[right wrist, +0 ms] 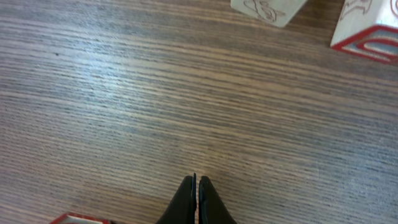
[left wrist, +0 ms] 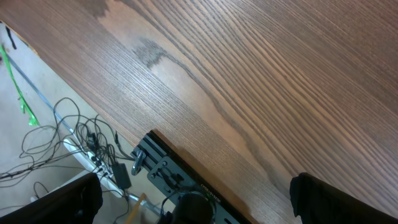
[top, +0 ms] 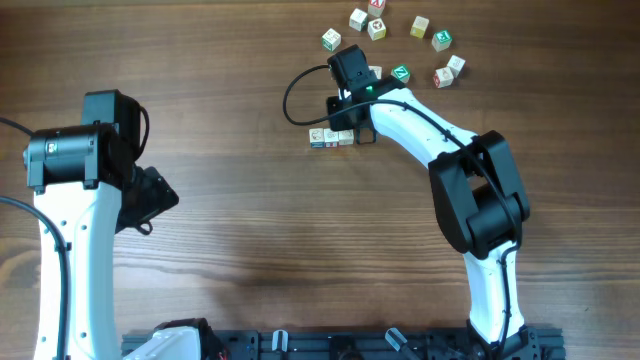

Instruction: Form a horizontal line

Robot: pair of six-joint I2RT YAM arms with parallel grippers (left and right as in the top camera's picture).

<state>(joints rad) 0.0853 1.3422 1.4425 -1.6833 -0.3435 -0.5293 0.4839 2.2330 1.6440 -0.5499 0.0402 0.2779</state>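
Observation:
The horizontal line [top: 328, 139] is a short row of small whitish letter cubes lying left to right on the wooden table [top: 230, 120]. My right gripper [top: 346, 124] hangs over the row's right end and hides part of it. In the right wrist view the right gripper [right wrist: 197, 186] is shut, its fingertips pressed together over bare wood and holding nothing. Two cubes [right wrist: 268, 9] [right wrist: 367, 30] show at that view's top edge, and a red-edged cube corner [right wrist: 76, 218] at the bottom left. My left gripper [top: 150, 200] stands open far to the left, its fingers [left wrist: 326, 199] wide apart.
Several loose letter cubes [top: 419, 27] lie scattered at the back right, one with a green face [top: 400, 74] close beside the right wrist. The left wrist view shows the table's front edge, a black rail [left wrist: 180, 180] and cables [left wrist: 56, 130] below it.

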